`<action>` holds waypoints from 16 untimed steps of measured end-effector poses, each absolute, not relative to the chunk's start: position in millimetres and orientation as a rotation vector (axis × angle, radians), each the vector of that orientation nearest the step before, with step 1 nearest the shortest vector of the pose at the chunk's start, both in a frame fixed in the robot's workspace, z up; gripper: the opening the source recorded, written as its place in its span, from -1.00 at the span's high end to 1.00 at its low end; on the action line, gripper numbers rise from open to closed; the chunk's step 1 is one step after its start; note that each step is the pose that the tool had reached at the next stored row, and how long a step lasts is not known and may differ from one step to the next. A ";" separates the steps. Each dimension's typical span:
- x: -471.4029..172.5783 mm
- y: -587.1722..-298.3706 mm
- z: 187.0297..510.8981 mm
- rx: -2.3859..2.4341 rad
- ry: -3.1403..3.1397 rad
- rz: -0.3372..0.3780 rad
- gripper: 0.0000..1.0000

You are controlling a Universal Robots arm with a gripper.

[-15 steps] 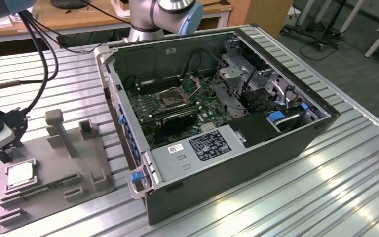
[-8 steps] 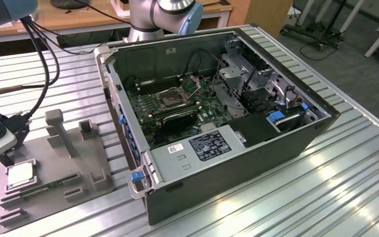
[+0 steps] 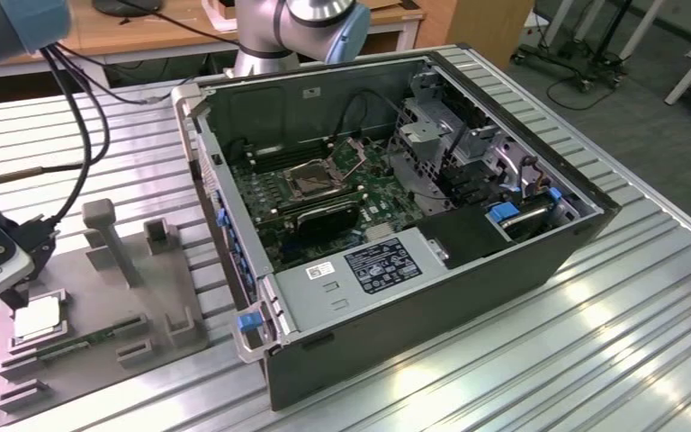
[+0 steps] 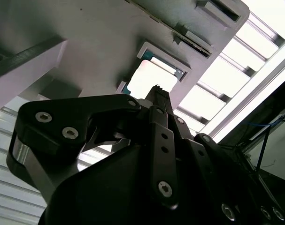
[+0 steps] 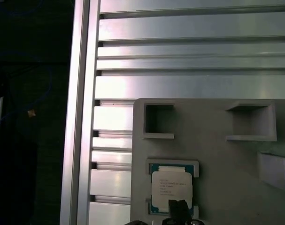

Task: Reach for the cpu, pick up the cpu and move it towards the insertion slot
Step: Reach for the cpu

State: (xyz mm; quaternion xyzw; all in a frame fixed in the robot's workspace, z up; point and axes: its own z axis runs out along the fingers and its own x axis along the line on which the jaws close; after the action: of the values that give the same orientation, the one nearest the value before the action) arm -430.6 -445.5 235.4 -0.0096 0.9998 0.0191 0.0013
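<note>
Hangs just above the cpu (image 3: pixel 37 317) with claw (image 3: pixel 13 295) tips pressed together, clamped on nothing. Note the chip lying flat in a pocket of the grey fixture tray (image 3: pixel 105 310) on the counter (image 3: pixel 502 360), at 8 o'clock from the insertion slot (image 3: pixel 313 177) in the exterior view. Best to part the tips, centre squarely, seat on opposite edges and lift straight clear of the pocket walls.

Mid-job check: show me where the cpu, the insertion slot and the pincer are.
cpu (image 5: pixel 172 185): first wrist view, middle of its silvery top.
insertion slot (image 3: pixel 318 177): exterior view, dark centre inside the metal frame.
pincer (image 5: pixel 178 207): first wrist view, its dark tip over the cpu's edge.
</note>
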 end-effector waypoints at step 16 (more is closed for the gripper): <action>-430.7 -445.5 226.1 -0.030 3.138 0.060 0.79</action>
State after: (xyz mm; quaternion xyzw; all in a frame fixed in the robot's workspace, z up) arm -430.7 -445.5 226.1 -0.0096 0.9998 0.0192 0.0013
